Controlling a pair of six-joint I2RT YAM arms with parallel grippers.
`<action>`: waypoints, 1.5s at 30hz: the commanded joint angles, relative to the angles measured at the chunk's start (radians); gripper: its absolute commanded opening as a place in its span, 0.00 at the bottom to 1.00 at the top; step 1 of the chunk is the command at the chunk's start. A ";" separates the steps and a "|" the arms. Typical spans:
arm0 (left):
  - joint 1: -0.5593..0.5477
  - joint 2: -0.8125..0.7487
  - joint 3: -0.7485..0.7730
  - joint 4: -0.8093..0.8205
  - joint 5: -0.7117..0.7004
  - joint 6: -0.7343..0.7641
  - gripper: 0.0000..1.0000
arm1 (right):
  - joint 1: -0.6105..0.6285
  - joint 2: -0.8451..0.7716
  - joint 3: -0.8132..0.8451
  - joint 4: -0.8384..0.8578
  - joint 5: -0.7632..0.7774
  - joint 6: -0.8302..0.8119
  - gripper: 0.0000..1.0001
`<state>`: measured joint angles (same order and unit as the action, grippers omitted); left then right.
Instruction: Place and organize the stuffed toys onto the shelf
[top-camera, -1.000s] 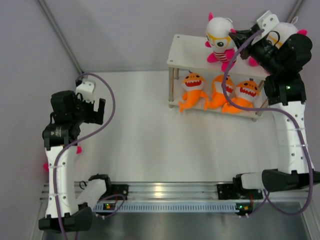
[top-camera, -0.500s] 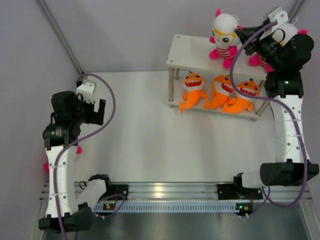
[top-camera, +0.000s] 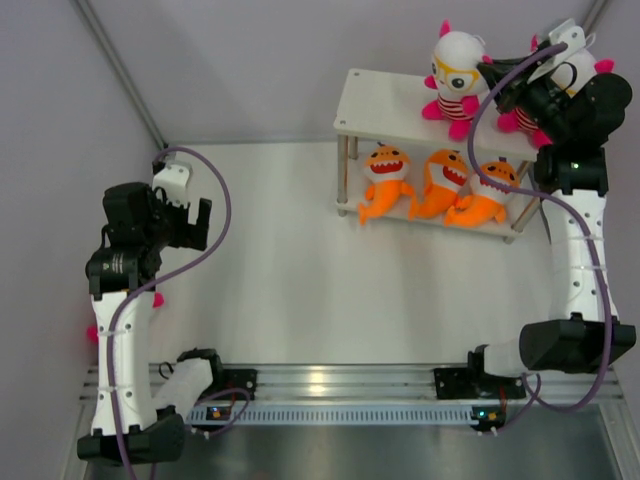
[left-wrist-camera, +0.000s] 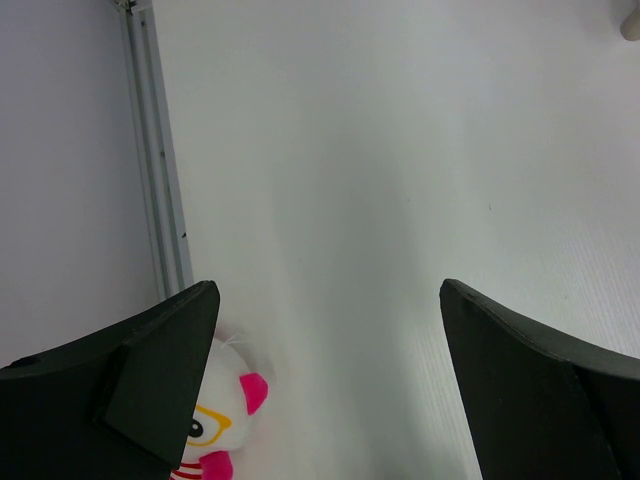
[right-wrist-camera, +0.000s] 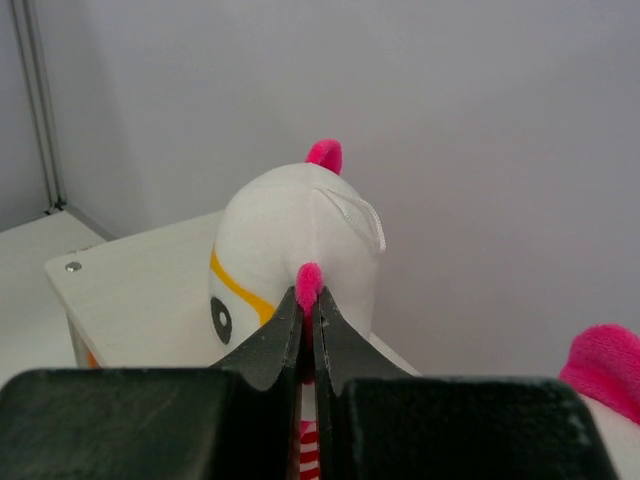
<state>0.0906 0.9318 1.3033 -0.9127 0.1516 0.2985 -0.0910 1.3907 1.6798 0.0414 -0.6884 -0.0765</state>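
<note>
The shelf (top-camera: 382, 98) stands at the back right. A white-headed doll (top-camera: 458, 62) sits upright on its top board, and my right gripper (top-camera: 488, 72) is shut on its pink ear. The right wrist view shows the jaws (right-wrist-camera: 308, 294) pinching that ear, with the doll (right-wrist-camera: 285, 235) seen from the side. A second doll (top-camera: 572, 68) sits at the board's right end, partly hidden by my arm. Three orange sharks (top-camera: 385, 180) (top-camera: 442, 180) (top-camera: 492, 190) line the lower tier. Another doll (left-wrist-camera: 222, 402) lies on the table beside my open left gripper (left-wrist-camera: 328, 290), mostly hidden under the arm.
An aluminium frame post (left-wrist-camera: 160, 180) runs along the left wall close to the fallen doll. The back wall rises right behind the shelf. The left half of the shelf's top board (right-wrist-camera: 140, 280) is bare. Both arm bases sit on the rail (top-camera: 330, 385) at the near edge.
My right gripper has shifted the held doll to the right and back along the top board, toward the second doll. The left arm has stayed still.
</note>
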 joint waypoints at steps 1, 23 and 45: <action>-0.002 -0.007 0.002 0.001 0.000 0.004 0.98 | -0.023 -0.004 -0.006 0.084 -0.033 0.024 0.00; -0.003 -0.005 0.007 0.000 0.005 0.001 0.98 | -0.026 0.014 -0.026 0.072 0.009 0.041 0.28; -0.002 -0.008 0.005 -0.003 0.025 -0.005 0.98 | -0.027 -0.010 -0.015 0.068 0.026 0.034 0.49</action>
<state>0.0906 0.9318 1.3033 -0.9142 0.1638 0.2977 -0.1032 1.4078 1.6493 0.0818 -0.6640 -0.0387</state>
